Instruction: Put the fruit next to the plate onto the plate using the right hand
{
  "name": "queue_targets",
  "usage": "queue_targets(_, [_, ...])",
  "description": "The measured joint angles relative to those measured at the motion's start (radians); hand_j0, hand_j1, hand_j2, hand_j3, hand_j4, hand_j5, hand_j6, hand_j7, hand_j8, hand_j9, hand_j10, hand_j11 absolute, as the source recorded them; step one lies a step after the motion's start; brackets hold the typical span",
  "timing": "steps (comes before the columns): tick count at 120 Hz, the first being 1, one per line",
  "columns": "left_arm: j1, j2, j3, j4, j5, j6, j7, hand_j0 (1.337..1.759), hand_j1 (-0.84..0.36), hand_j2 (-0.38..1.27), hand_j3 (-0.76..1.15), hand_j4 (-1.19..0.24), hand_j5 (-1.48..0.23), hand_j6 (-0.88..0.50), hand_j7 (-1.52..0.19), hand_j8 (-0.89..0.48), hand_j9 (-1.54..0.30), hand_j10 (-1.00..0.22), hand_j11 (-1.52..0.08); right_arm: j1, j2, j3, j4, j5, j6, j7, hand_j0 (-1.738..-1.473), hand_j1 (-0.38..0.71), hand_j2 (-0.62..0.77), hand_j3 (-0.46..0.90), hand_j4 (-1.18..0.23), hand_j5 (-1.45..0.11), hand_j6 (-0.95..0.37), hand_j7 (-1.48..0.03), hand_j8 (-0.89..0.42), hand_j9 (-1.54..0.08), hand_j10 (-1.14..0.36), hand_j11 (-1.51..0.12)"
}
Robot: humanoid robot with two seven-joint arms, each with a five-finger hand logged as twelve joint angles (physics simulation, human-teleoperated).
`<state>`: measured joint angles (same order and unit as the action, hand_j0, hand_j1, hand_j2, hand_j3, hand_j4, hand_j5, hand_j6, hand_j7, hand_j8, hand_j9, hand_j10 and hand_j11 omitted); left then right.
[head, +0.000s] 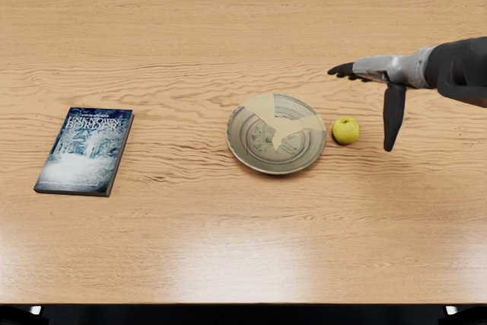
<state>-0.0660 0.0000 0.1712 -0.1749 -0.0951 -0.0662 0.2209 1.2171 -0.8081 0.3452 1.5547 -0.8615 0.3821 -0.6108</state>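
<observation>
step: reach; apple not yet grasped.
right hand (386,74): fingers spread, holding nothing, near the apple and apart from it.
apple (345,130): on the table (228,249), just beside the plate's (237,141) right rim.
next: probably lower over the apple, close round it, lift, carry left to the plate.
</observation>
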Motion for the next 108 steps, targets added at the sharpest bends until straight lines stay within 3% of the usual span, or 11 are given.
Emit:
queue_targets(44, [0.0, 0.0, 0.0, 0.0, 0.0, 0.0, 0.0, 1.658, 0.35, 0.0, 0.0, 0.0, 0.0, 0.0, 0.0, 0.0, 0.0, 0.0, 0.0, -0.186, 0.103, 0.002, -0.019, -0.249, -0.239, 0.0, -1.658, -0.35, 0.0, 0.0, 0.0, 0.0, -0.01, 0.0, 0.0, 0.0, 0.0, 0.0])
queue_targets(66, [0.0, 0.0, 0.0, 0.0, 0.0, 0.0, 0.0, 1.658, 0.35, 0.0, 0.0, 0.0, 0.0, 0.0, 0.0, 0.0, 0.0, 0.0, 0.0, -0.222, 0.158, 0.001, -0.054, -0.347, -0.283, 0.0, -1.658, -0.35, 0.0, 0.0, -0.01, 0.0, -0.01, 0.0, -0.01, 0.0, -0.01, 0.0])
queue_targets(108, [0.0, 0.0, 0.0, 0.0, 0.0, 0.0, 0.0, 1.658, 0.35, 0.0, 0.0, 0.0, 0.0, 0.0, 0.0, 0.0, 0.0, 0.0, 0.0, -0.234, 0.201, -0.011, -0.128, -0.408, -0.299, 0.0, -1.658, -0.18, -0.03, 0.0, -0.15, -0.18, -0.15, -0.18, -0.15, -0.18, -0.14, -0.18])
